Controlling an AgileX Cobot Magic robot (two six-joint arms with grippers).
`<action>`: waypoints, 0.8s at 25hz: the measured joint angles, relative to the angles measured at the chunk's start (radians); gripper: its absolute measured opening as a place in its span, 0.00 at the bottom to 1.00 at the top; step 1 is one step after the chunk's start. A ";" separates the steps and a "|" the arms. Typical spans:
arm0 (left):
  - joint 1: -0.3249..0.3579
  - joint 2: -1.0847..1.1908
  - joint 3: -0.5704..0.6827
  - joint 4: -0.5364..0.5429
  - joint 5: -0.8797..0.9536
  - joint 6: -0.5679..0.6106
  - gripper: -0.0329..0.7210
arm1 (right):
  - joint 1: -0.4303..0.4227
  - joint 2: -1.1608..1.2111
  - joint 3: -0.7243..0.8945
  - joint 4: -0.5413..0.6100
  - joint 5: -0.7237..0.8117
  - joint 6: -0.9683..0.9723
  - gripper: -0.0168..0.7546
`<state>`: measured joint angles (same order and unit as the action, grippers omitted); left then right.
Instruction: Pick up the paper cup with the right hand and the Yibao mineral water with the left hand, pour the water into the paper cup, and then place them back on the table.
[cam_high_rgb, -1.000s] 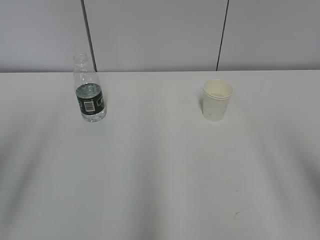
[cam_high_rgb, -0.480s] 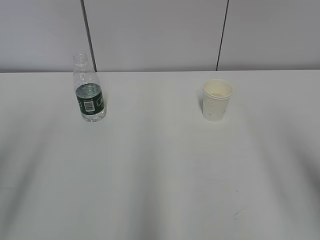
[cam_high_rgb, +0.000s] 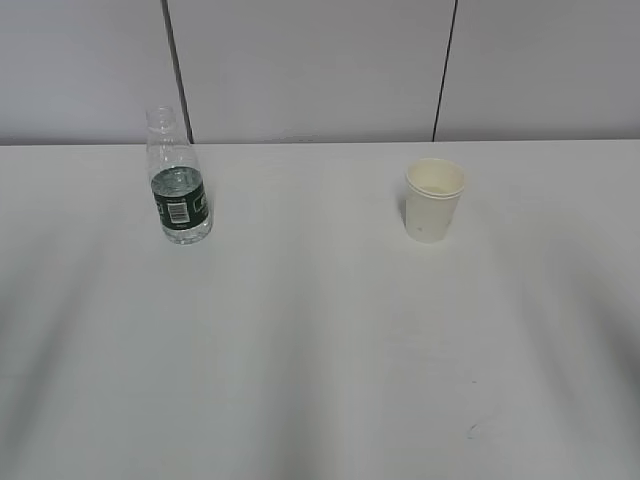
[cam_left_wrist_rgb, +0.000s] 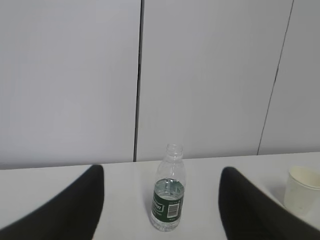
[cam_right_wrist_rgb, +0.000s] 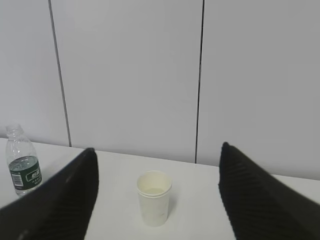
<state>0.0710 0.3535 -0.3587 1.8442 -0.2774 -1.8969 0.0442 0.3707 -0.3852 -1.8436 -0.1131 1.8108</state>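
The Yibao mineral water (cam_high_rgb: 180, 190) stands upright and capless on the left of the white table (cam_high_rgb: 320, 330), with water up to its green label. The paper cup (cam_high_rgb: 433, 200) stands upright on the right, apart from the bottle. Neither arm shows in the exterior view. In the left wrist view my left gripper (cam_left_wrist_rgb: 161, 172) is open, and the bottle (cam_left_wrist_rgb: 168, 200) stands ahead between its black fingers (cam_left_wrist_rgb: 65, 205), untouched. In the right wrist view my right gripper (cam_right_wrist_rgb: 157, 148) is open wide. The cup (cam_right_wrist_rgb: 154, 197) stands ahead between its fingers (cam_right_wrist_rgb: 60, 200), also untouched.
A grey panelled wall (cam_high_rgb: 320, 70) with dark vertical seams rises right behind the table's far edge. The cup (cam_left_wrist_rgb: 301, 190) shows at the right edge of the left wrist view. The bottle (cam_right_wrist_rgb: 22, 162) shows at the left of the right wrist view.
Bottle and cup have not moved. Only the soft shadows on the near part of the table have shifted slightly.
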 joint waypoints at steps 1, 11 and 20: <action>0.000 0.000 0.000 0.000 0.001 -0.002 0.64 | 0.000 0.000 0.000 0.000 0.000 0.000 0.78; 0.000 0.000 0.000 0.000 0.003 -0.005 0.64 | 0.000 0.000 0.000 0.000 -0.004 0.000 0.78; 0.000 0.000 0.000 0.000 0.003 -0.005 0.64 | 0.000 0.000 0.000 0.000 -0.004 0.000 0.78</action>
<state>0.0710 0.3535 -0.3587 1.8442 -0.2747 -1.9014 0.0442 0.3707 -0.3852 -1.8436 -0.1170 1.8108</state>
